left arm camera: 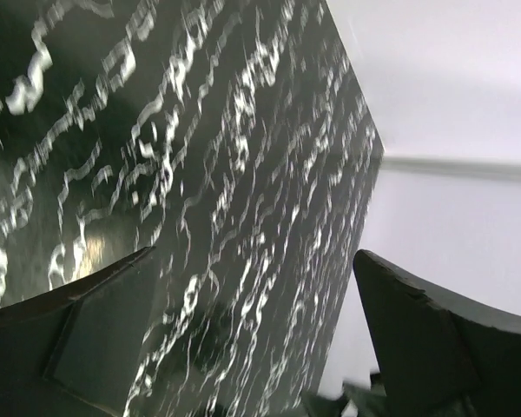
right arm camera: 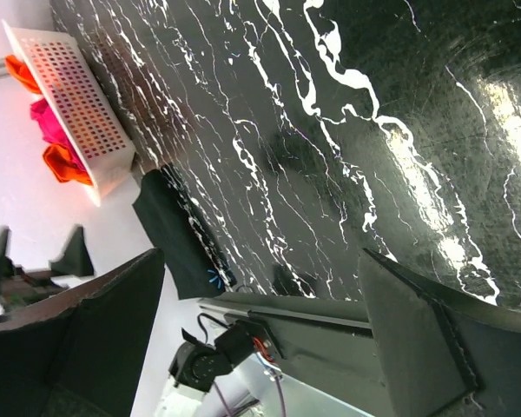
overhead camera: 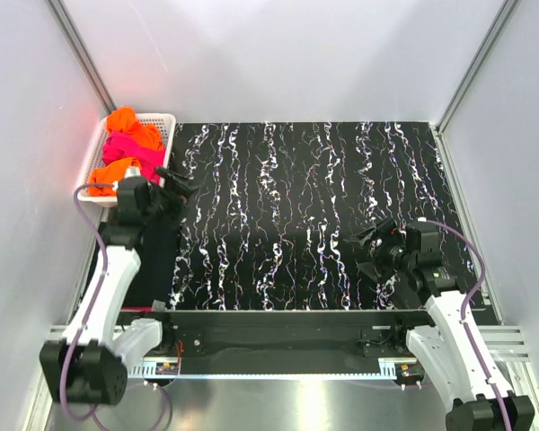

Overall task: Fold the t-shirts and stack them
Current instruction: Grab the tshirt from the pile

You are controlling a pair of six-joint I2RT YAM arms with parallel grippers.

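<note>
Orange t-shirts and a hot pink t-shirt lie bunched in the white basket at the back left. A black t-shirt lies folded flat at the mat's left edge; it also shows in the right wrist view. My left gripper is open and empty, above the mat beside the basket; its wrist view shows only mat between the jaws. My right gripper is open and empty over the mat's near right part, as its wrist view shows.
The black white-veined mat covers the table. White walls close in the back and both sides. A metal rail with the arm bases runs along the near edge. The basket also shows in the right wrist view.
</note>
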